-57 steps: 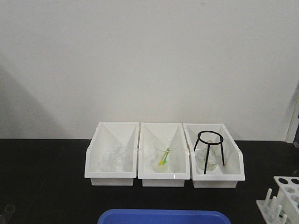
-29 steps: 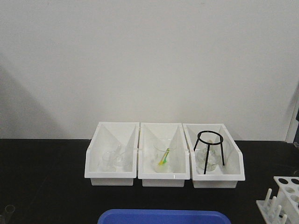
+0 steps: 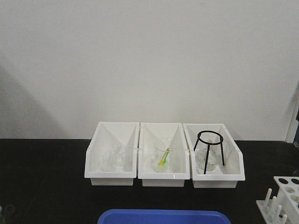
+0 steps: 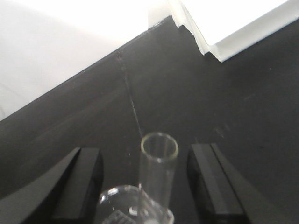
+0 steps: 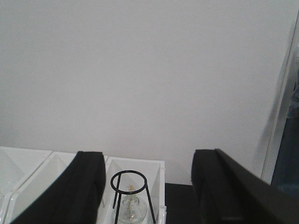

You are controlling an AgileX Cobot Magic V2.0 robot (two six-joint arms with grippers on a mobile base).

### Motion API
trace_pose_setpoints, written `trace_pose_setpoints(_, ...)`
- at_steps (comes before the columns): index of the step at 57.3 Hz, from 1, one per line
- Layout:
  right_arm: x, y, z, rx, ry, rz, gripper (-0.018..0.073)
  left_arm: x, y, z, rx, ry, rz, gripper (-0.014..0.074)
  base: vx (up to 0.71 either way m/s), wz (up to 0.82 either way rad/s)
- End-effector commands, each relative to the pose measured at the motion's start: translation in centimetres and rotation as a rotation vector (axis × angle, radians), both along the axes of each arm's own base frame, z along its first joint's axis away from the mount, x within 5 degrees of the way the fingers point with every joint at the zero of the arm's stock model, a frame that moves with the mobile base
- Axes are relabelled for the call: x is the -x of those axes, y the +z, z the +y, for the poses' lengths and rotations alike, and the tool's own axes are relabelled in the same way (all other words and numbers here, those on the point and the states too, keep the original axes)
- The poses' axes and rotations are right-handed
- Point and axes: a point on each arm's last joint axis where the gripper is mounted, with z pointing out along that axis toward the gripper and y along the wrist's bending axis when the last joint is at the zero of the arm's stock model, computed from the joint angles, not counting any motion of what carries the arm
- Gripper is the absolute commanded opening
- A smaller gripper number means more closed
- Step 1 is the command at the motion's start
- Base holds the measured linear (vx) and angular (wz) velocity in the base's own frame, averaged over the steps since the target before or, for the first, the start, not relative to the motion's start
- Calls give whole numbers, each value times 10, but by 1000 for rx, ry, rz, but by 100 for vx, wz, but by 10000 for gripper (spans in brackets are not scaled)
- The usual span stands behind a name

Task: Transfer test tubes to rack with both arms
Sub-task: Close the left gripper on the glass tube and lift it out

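Note:
In the left wrist view a clear test tube [image 4: 159, 161] stands upright with its round rim up, its lower part inside a wider glass beaker [image 4: 117, 201] at the bottom edge. My left gripper [image 4: 145, 184] is open around the tube, with a gap on both sides between the glass and the black fingers [image 4: 79, 182]. The white rack [image 3: 284, 199] with holes and pegs sits at the front view's lower right corner. My right gripper [image 5: 147, 186] is open and holds nothing, raised and facing the bins. A faint tube rim [image 3: 9, 208] shows at the front view's lower left edge.
Three white open-fronted bins [image 3: 112, 177] stand in a row at the back of the black table. They hold beakers, and the right one holds a black tripod ring [image 3: 210, 151] over a flask. A blue tray [image 3: 163, 217] lies at the front edge.
The tube rim at the lower left edge of the front view looks fainter and slightly shifted. Bins, tray and rack have not moved.

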Motion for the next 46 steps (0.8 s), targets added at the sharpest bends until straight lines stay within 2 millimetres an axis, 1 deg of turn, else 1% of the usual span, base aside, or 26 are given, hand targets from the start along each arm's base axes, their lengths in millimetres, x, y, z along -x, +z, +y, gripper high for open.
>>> trace_pose_setpoints(1, 3, 20, -1, 4, -1, -122, 457, -12, 16, -1, 14, 4, -136, 489, 0, 0)
trace_pose_setpoints(11, 3, 20, -1, 4, -1, -122, 457, -19, 5, -2, -10, -4, -139, 483, 0, 0)
trace_pose_setpoints(17, 3, 20, -1, 4, -1, -118, 457, -22, 2, -3, -19, -9, -154, 443, 0, 0)
trace_pose_setpoints(20, 3, 19, -1, 5, -1, -115, 457, -22, 2, -3, -18, -8, -163, 405, 0, 0)
trace_pose_setpoints(23, 3, 19, -1, 5, -1, -115, 457, -23, 2, -3, -18, -8, -164, 345, 0, 0)
trace_pose_setpoints(38, 3, 19, -1, 5, -1, -115, 457, -23, 1, -2, -66, -19, -165, -23, 0, 0)
trace_pose_setpoints(46, 3, 19, -1, 5, -1, -114, 457, -22, 2, -2, -65, -19, -169, -22, 0, 0)
